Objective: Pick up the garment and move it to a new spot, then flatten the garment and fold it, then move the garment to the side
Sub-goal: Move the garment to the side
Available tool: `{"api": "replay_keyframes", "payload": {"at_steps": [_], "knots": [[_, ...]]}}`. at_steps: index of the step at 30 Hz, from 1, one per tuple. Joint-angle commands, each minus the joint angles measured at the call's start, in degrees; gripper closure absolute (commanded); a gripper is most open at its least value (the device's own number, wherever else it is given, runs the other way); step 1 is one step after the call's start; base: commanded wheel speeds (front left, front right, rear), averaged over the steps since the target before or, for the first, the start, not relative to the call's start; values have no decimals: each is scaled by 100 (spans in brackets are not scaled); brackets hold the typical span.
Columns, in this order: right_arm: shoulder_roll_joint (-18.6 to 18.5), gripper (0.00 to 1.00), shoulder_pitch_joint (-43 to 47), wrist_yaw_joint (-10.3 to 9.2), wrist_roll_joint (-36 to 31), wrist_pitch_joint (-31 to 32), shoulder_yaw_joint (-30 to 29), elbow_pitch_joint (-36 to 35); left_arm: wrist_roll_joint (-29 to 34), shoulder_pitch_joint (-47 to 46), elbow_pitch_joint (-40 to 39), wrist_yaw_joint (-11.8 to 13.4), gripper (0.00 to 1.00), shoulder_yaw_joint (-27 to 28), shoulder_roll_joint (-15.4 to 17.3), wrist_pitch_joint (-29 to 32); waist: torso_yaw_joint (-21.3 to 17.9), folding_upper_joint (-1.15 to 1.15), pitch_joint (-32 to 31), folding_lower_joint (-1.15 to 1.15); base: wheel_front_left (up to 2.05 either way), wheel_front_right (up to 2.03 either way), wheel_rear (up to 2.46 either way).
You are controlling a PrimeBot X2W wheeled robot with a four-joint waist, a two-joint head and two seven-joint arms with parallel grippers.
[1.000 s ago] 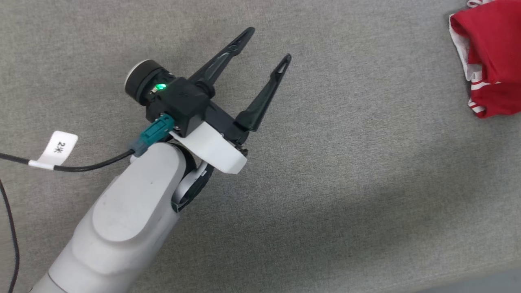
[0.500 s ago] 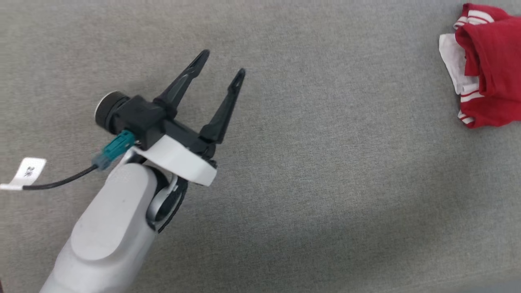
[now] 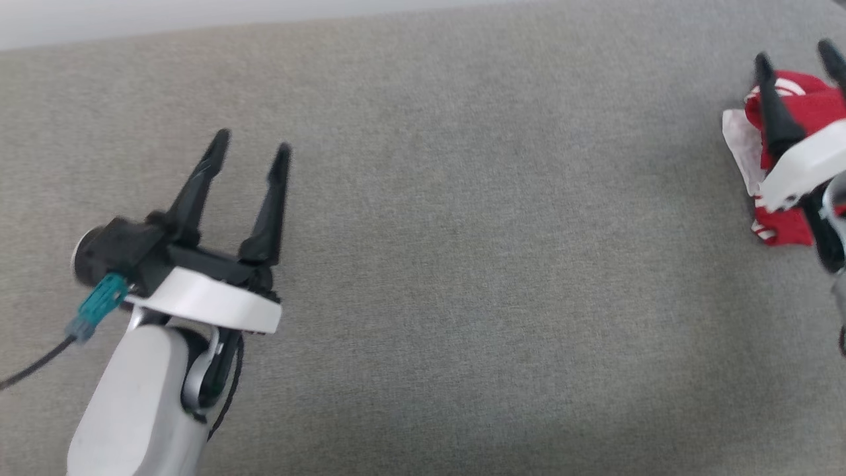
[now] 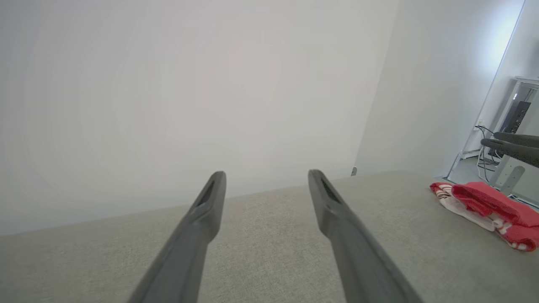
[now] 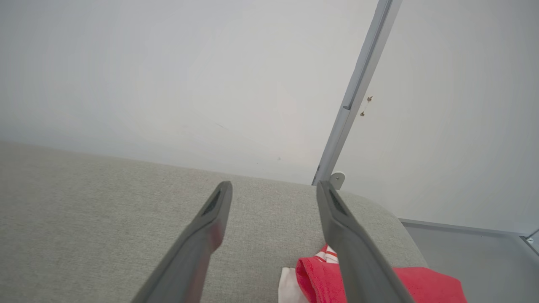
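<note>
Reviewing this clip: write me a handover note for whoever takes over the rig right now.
Left gripper: open, empty, above the bare grey padded surface, far from the garment.
Right gripper: open, empty, hovering well above the garment, not touching.
Garment: compact red-and-white bundle at the surface's right end.
Done: looks gathered and set to the side; neatness of the fold cannot be told.
To do: check the fold; flatten and refold if sloppy.
</note>
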Motion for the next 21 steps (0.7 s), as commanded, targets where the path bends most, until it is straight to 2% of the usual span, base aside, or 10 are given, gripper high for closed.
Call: {"api": "replay_keyframes", "payload": {"at_steps": [1, 11, 21], "knots": [[45, 0, 218, -4, 44, -54, -36, -160, 118, 175, -68, -18, 0, 170, -50, -29, 106, 0, -152, 0, 0, 0, 0], [430, 0, 1735, -4, -148, -146, -807, -1451, 492, 1204, -360, -18, 0, 1150, -347, -29, 352, 0, -629, 0, 0, 0, 0], [895, 0, 3046, -3, -432, -113, -1408, -2488, 632, 2059, -546, -18, 0, 1607, -527, -29, 486, 0, -1041, 0, 0, 0, 0]]}}
